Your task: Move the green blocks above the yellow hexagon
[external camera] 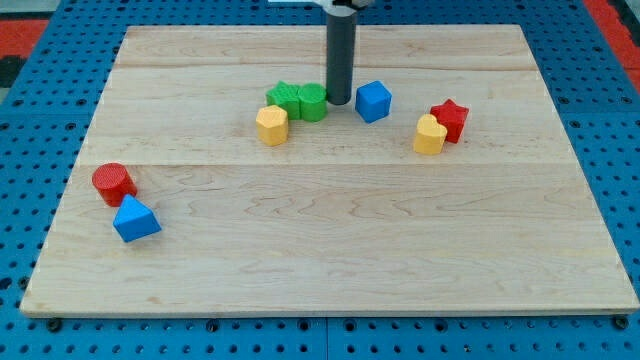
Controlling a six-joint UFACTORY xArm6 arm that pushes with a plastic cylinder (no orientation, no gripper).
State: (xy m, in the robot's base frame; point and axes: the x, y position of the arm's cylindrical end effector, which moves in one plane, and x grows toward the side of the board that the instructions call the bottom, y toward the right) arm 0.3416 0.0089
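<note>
Two green blocks sit side by side near the view's top centre: a green star-like block (286,97) on the left and a green round block (313,101) on the right, touching each other. The yellow hexagon (271,125) lies just below and left of them, touching the green pair. My tip (340,102) stands right against the right side of the green round block, between it and a blue cube (373,101).
A yellow block (430,134) and a red star (450,119) lie at the right. A red cylinder (113,182) and a blue triangular block (135,219) lie at the left, near the wooden board's (320,260) edge.
</note>
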